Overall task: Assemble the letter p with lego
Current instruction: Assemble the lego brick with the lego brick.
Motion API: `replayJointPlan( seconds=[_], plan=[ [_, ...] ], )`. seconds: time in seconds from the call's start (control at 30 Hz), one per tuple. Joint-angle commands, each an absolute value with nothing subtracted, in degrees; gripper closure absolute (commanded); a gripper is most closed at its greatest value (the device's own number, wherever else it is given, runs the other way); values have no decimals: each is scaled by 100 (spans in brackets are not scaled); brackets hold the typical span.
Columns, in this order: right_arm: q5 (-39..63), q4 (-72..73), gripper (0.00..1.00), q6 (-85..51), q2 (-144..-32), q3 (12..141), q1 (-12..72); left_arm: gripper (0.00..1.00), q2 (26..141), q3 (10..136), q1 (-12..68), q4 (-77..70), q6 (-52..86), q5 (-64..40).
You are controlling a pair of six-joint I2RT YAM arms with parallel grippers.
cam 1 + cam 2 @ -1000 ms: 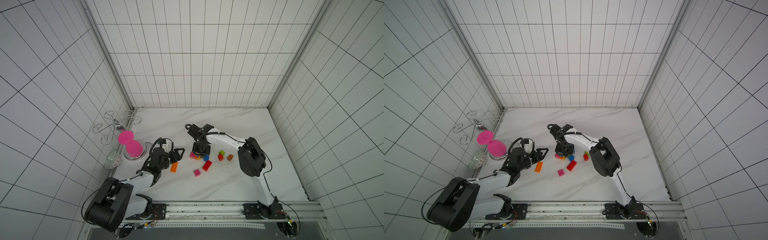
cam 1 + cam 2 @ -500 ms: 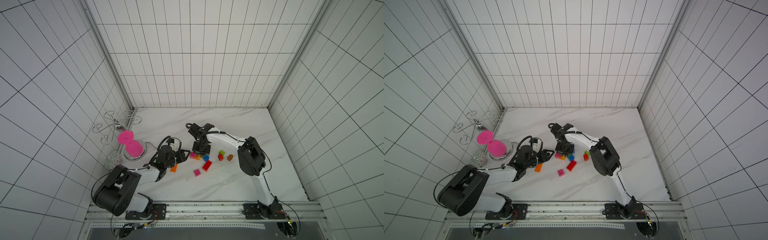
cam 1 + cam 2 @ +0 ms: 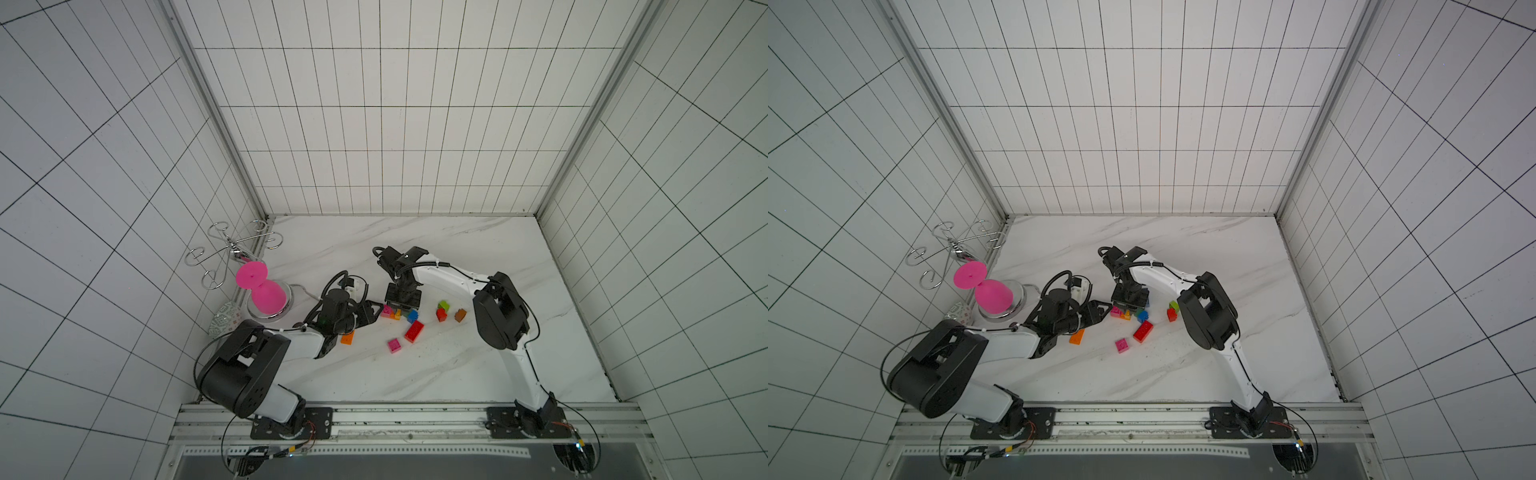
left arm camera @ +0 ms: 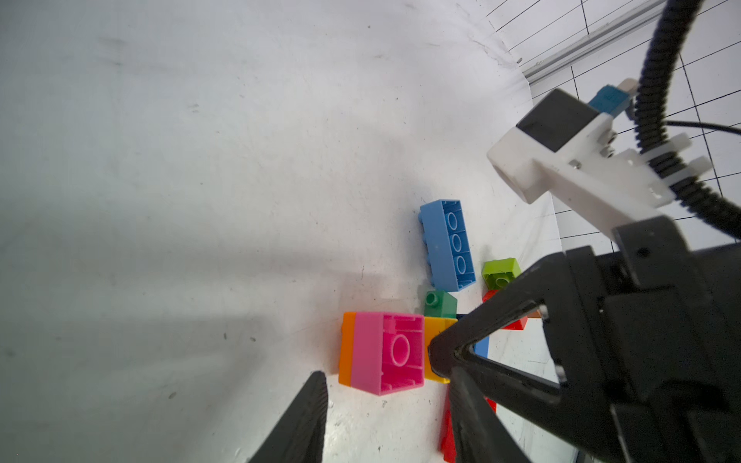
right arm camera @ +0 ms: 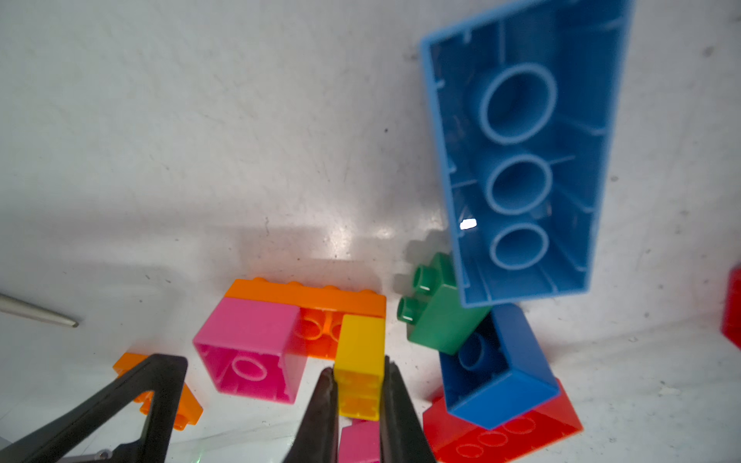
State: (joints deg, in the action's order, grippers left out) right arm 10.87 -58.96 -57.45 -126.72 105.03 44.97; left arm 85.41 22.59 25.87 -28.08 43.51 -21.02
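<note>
A small lego build lies on its side: an orange brick point(image 5: 308, 298) carrying a pink brick point(image 5: 248, 340) and a yellow brick point(image 5: 359, 352). My right gripper point(image 5: 359, 385) is shut on the yellow brick, pointing down at it in both top views point(image 3: 402, 305) point(image 3: 1128, 305). My left gripper point(image 4: 385, 385) is open, its fingertips point(image 4: 316, 385) straddling the near end of the pink brick point(image 4: 385, 352) with gaps either side. It reaches in low from the left point(image 3: 376, 309). Loose lego lies around: orange point(image 3: 347, 337), pink point(image 3: 394, 345), red point(image 3: 414, 331), blue point(image 4: 447, 244), green point(image 5: 437, 316).
A lime brick point(image 3: 443, 306), a small red brick point(image 3: 441, 314) and a brown brick point(image 3: 460, 315) sit right of the build. A pink hourglass cup point(image 3: 262, 291) on a metal dish, a wire rack point(image 3: 232, 249) and a patterned ball point(image 3: 224, 324) stand by the left wall.
My left arm has swung right, from beside the loose orange brick up to the build, and its jaws have narrowed. The right arm has stayed put, still gripping.
</note>
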Motion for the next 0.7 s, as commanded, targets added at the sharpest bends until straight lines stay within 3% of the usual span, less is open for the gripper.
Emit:
replayJointPlan(
  seconds=[0.0, 0.4, 0.47, 0.57, 0.67],
  plan=[
    [1030, -5986, 100, -5880, -12998, 10540, 4459, 52, 8631, 2385, 2637, -2760, 4263, -2024],
    [677, -6080, 100, -5777, -12647, 10741, 4463, 52, 8445, 2404, 2630, -2565, 4188, -1879],
    [681, -6111, 84, -5720, -12551, 10802, 4464, 52, 8261, 2369, 2628, -2512, 4160, -1814],
    [694, -6114, 69, -5668, -12414, 10808, 4472, 52, 7925, 2329, 2628, -2361, 4071, -1654],
    [668, -6109, 66, -5652, -12282, 10756, 4471, 52, 7585, 2278, 2627, -2204, 3983, -1472]
  ],
)
